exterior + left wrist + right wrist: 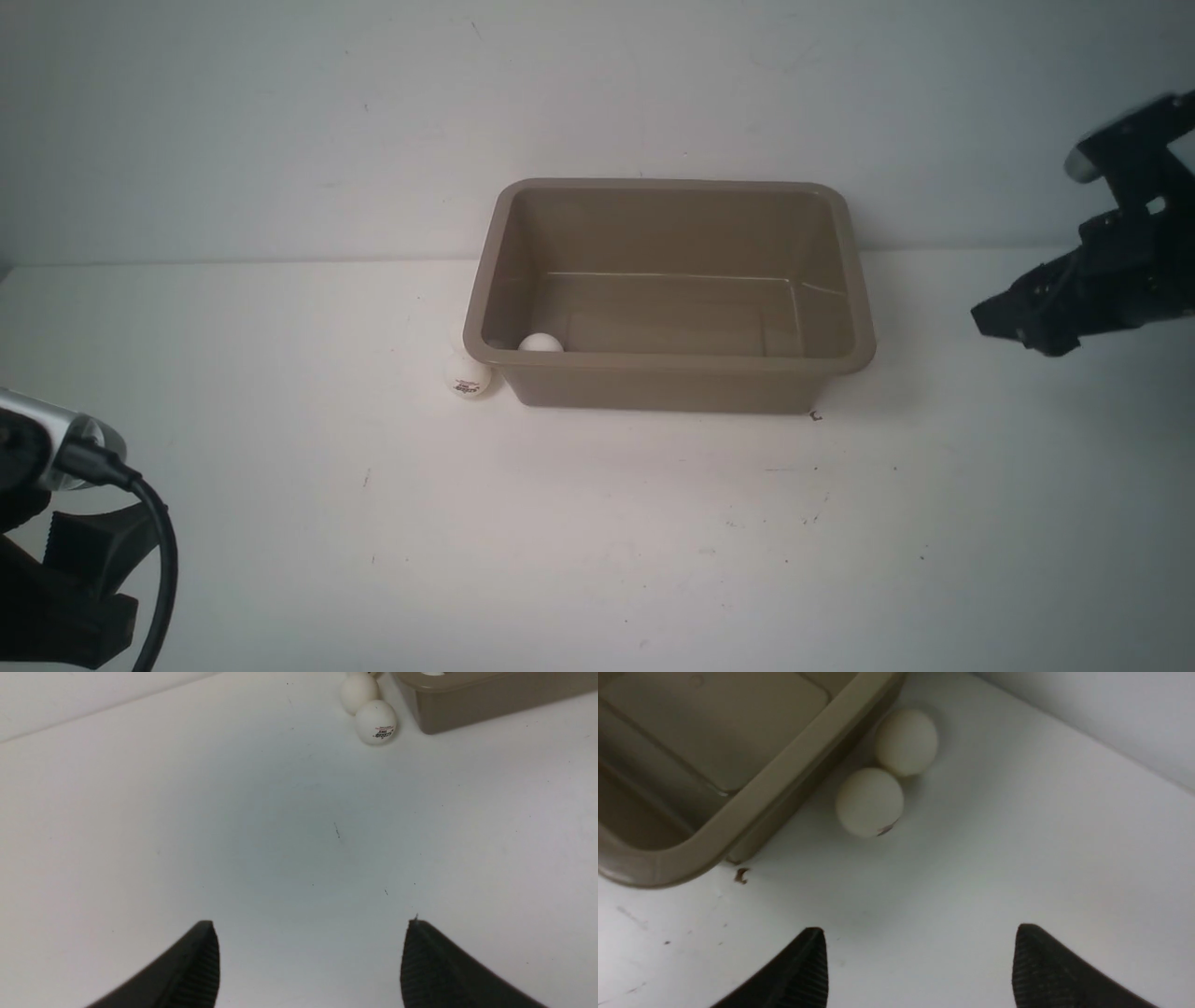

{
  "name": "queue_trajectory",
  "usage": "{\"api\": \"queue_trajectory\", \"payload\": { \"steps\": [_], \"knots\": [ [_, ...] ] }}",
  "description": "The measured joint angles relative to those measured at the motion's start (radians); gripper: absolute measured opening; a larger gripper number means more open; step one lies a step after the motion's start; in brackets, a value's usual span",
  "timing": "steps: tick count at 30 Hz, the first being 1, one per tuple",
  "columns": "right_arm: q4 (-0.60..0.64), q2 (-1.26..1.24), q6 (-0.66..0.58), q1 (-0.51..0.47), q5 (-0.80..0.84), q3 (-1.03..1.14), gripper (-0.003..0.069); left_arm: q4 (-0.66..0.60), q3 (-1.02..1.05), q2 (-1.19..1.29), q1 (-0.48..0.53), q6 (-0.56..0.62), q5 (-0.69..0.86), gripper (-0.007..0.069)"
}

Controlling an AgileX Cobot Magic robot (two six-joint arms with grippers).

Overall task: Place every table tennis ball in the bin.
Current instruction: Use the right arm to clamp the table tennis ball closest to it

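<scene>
White table tennis ball (869,801) just beside the bin (775,779); right end effector (920,927), spread empty, should straddle it parallel to the bin

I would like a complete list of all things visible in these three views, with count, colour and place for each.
bin: one, taupe-brown, middle of the table.
ball inside: one, white, bin's near-left corner.
left balls: two, white, on the table outside the bin's near-left corner; one bears a logo.
right balls: two, white, on the table along the bin's right wall.
dark mark: one, by the bin's near-right corner.
table: one, white.
left gripper: black, open, empty, above bare table.
right gripper: black, open, empty, near the right balls.
</scene>
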Motion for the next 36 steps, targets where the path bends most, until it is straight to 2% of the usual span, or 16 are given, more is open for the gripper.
{"api": "queue_trajectory", "payload": {
  "steps": [3, 8, 12, 18, 24, 29, 31, 36],
  "knots": [
    [0.090, 0.000, -0.143, 0.000, -0.033, 0.000, 0.0480, 0.000, 0.000, 0.000, 0.000, 0.000, -0.009, 0.0468],
    [0.236, 0.000, -0.272, 0.000, -0.045, 0.000, 0.0480, 0.000, 0.000, 0.000, 0.000, 0.000, -0.020, 0.0468],
    [0.300, 0.000, -0.292, 0.000, -0.044, -0.001, 0.0480, 0.000, 0.000, 0.000, 0.000, 0.000, -0.021, 0.0468],
    [0.308, 0.000, -0.278, -0.003, -0.048, -0.062, 0.0480, 0.000, 0.000, 0.000, 0.000, 0.000, -0.022, 0.0468],
    [0.364, 0.028, -0.255, -0.098, -0.040, -0.143, 0.0480, 0.000, 0.000, 0.000, 0.000, 0.000, -0.021, 0.0468],
    [0.534, 0.113, -0.251, -0.226, 0.087, -0.153, 0.0480, 0.000, 0.000, 0.000, 0.000, 0.000, -0.018, 0.0468],
    [0.580, 0.151, -0.251, -0.247, 0.152, -0.153, 0.0480, 0.000, 0.000, 0.000, 0.000, 0.000, -0.018, 0.0468],
    [0.592, 0.231, -0.251, -0.240, 0.241, -0.154, 0.0480, 0.000, 0.000, 0.000, 0.000, 0.000, -0.018, 0.0468]
  ]
}}
